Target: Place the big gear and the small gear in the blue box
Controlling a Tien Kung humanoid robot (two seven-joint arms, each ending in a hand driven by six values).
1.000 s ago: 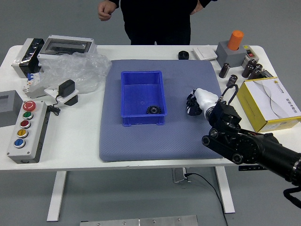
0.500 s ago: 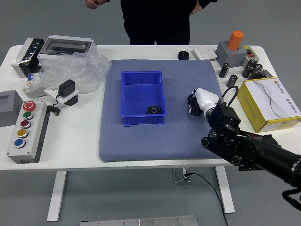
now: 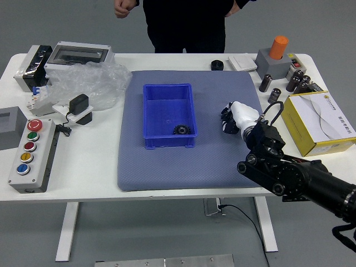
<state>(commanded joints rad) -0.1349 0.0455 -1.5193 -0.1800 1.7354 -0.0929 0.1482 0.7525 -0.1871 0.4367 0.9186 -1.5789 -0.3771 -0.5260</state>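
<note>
White table (image 3: 89,178): grey mat (image 3: 211,167) laid on it, task area there. Person (image 3: 183,28) seen standing at the far side, nothing handled; one of the person's hands (image 3: 125,8) is held loosely curled, clear of the table, and the other (image 3: 232,8) is partly cut off by the top edge. Right arm (image 3: 322,192) is reached in over the near right part of the mat; left arm is out of view.

Blue box (image 3: 169,142) is sat upright on the mat, left of the right hand. Right hand (image 3: 230,119) is placed low over the mat, apart from the box, seen mostly from its white back. How far it is opened cannot be told, nor whether anything is gripped; the underside is hidden.

Big gear is not identified for sure; possibly covered by the hand. One dark toothed gear (image 3: 182,129) is seen inside the box, in the near right corner, close to the walls. Taken as the small gear, though with no second one visible for comparison, size can't be confirmed.

Progress: judged about half done. One gear is boxed, one is left to be placed. If the missing gear is under the hand, a secure grasp, a lift over the box wall and a release inside are needed. A slip could be caused by a poor grip on the hidden side.
</note>
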